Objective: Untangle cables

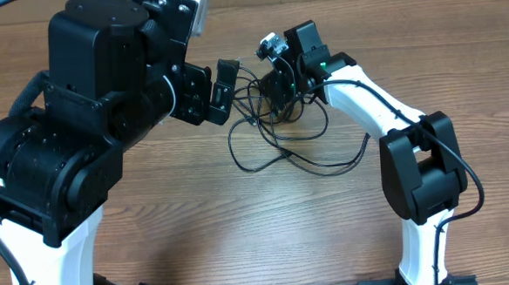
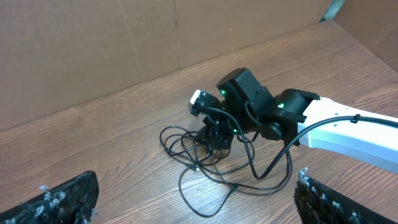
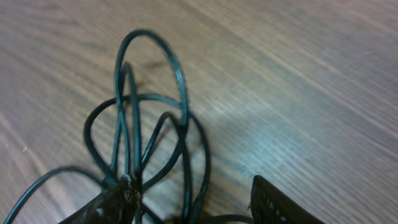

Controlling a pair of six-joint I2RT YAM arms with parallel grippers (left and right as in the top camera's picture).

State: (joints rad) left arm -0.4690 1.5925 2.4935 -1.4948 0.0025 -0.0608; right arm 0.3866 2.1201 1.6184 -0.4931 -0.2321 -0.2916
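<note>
the right gripper (image 3: 191,190) stands partly open low over the cables (image 3: 180,71). its fingers are apart, with several black strands bunched against one finger (image 3: 107,208) and the other finger (image 3: 280,204) free of them. no strand is pinched between the two. the left gripper (image 1: 215,92) hangs wide open and empty, just beside the tangle on its left, above the wooden table (image 1: 242,235). the cables lie as loose overlapping loops in the far half of the table, under the right gripper and spilling toward the arm bases. open wood spreads on the near side of the loops. a cardboard wall (image 2: 93,56) closes the far edge and is plain only from the left wrist. the overhead view alone shows both arms flanking the tangle. the right wrist view alone shows the strands at the finger, though blurred.
</note>
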